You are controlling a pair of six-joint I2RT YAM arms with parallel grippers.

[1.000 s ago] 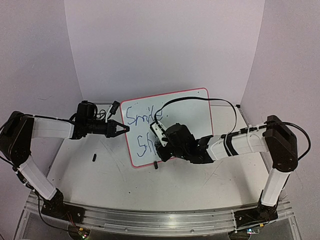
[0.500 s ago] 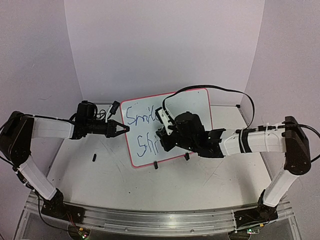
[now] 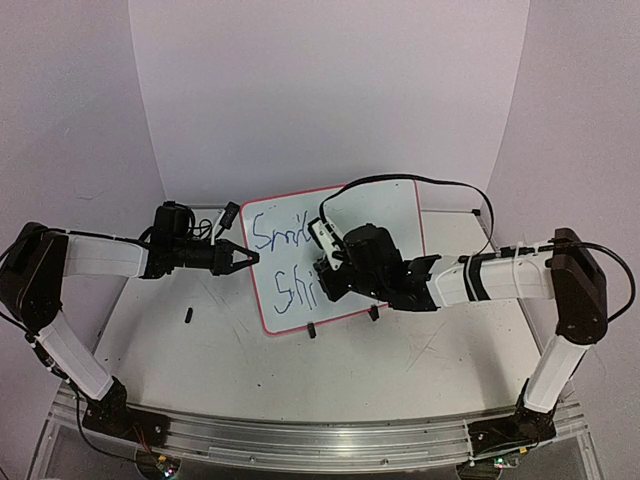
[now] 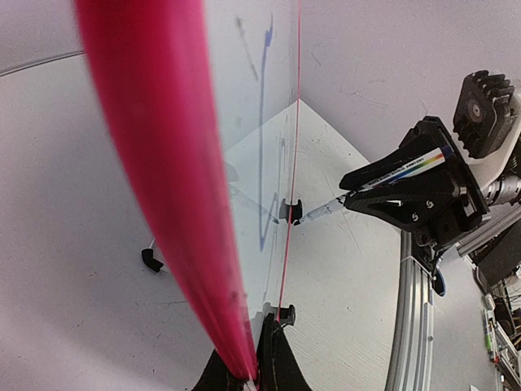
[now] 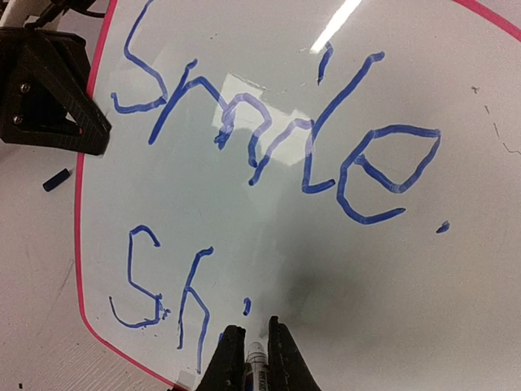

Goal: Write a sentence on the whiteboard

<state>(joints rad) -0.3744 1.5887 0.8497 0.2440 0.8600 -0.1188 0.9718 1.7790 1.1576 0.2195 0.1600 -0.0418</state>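
Observation:
The whiteboard [image 3: 390,215], white with a thin red frame, stands tilted on the table. It carries blue writing, "Smile" above and "Sh" with a short mark after it below. My left gripper [image 3: 250,258] is shut on the board's left edge, its fingertips pinching the red frame [image 4: 163,163]. My right gripper [image 3: 322,282] is shut on a blue marker [image 5: 255,358]. The marker's tip is at the whiteboard [image 5: 407,285] just right of the "Sh". The marker [image 4: 321,210] also shows in the left wrist view, pointing at the board's face.
Two black clip feet [image 3: 312,331] [image 3: 373,313] sit under the board's lower edge. A small black piece [image 3: 189,316] lies on the table left of the board. The right arm's cable [image 3: 420,182] arcs over the board's top. White walls enclose the table.
My right gripper has moved up a little. The left arm and the board have not moved.

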